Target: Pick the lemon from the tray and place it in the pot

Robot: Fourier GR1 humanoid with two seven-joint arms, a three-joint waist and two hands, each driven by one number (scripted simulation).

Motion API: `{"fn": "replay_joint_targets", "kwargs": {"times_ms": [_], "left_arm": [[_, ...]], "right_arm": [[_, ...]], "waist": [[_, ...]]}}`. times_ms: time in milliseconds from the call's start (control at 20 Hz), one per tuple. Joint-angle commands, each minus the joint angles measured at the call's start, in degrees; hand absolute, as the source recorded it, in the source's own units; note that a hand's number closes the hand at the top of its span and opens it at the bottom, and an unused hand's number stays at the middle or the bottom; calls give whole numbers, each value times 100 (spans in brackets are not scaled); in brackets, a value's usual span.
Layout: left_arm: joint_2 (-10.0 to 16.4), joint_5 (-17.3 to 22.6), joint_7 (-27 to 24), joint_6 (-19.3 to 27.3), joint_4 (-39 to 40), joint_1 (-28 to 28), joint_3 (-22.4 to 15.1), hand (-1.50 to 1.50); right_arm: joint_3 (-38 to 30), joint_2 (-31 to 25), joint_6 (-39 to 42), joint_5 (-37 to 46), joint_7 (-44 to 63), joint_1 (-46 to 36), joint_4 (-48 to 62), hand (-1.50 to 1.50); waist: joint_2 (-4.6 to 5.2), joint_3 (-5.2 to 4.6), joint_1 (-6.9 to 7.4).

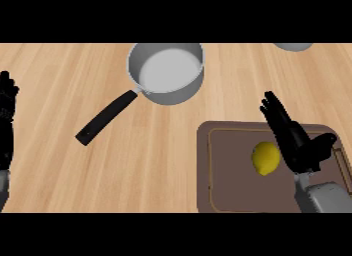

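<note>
1. My left hand rests at nine o'clock, fingers straight and up, holding nothing; I'd leave it there.
2. The pot sits on the counter at twelve o'clock, its handle pointing toward seven.
3. The lemon lies on the tray at four o'clock.
4. My right hand, just beside the lemon at its three o'clock, is spread and empty. I'd close round the lemon's middle, lift clear of the tray's rim, then carry toward eleven.

No readable text.
Neither the pot at twelve o'clock, the tray at four o'clock, nor the lemon carries lettering.
</note>
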Motion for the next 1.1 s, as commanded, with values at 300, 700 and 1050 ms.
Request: {"fn": "replay_joint_targets", "kwargs": {"times_ms": [300, 700, 1050], "left_arm": [[-737, 618, 518, -1075, 436, 421, -1083, 0], [-956, 1138, 773, -1771, 603, 526, -1362, 0], [-1044, 1090, 546, -1920, 1013, 401, -1335, 0]], "right_arm": [[-57, -1074, -2158, 2185, 984, 527, 874, 150], [-167, 708, -5856, 3808, -52, 384, -550, -150], [209, 1245, -5127, 5266, 2351, 1106, -798, -150]], "waist": [[-24, -300, -613], [-322, -65, -438], [-274, -98, -358]]}}
